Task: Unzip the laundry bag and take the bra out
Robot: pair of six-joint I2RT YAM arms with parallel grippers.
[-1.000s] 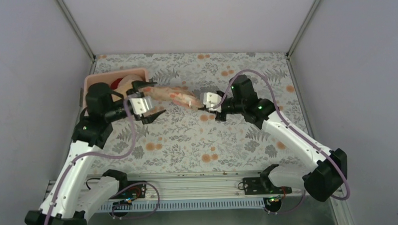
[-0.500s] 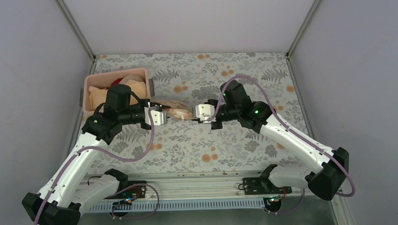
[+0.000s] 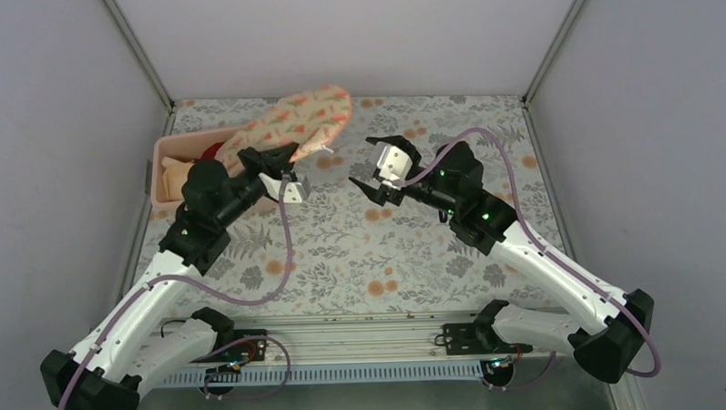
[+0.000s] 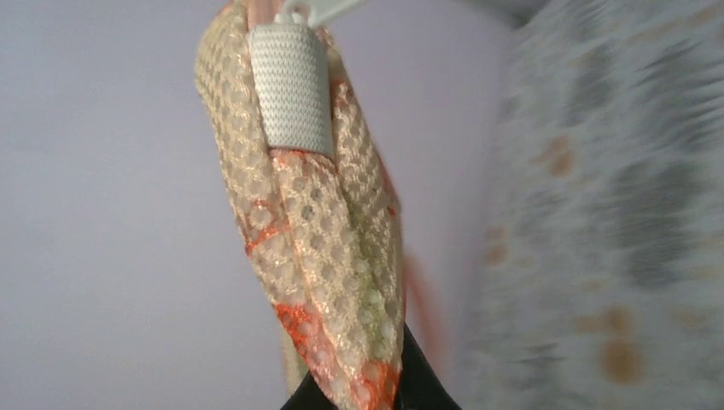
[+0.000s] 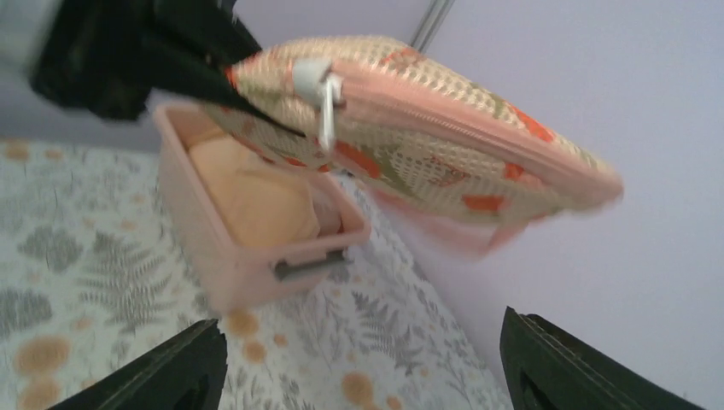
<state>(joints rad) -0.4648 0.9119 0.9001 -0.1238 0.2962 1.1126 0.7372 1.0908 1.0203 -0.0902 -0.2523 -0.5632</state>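
1. The laundry bag, a flat pouch of peach-pink mesh with red-orange marks and pink zip edging, is held in the air over the rear left part of the table, a surface covered in grey floral print with orange blooms.
2. The left gripper is clamped shut on the lower end of the laundry bag; in the left wrist view the mesh is seen pinched between the dark fingertips, with the bag rising away from them.
3. A white ribbed elastic tab is sewn to the upper end of the bag in that view.
4. The right gripper is positioned to the right of the bag, apart from it, with its jaws spread wide and nothing held between the fingers.
5. In the right wrist view the pink zip is seen closed along its visible length, and a white zip pull hangs at the end nearest the left gripper.
6. The contents of the bag cannot be made out through the mesh.
7. A rigid pink plastic bin stands on the table below and to the left of the bag; a peach-coloured garment lies inside it.
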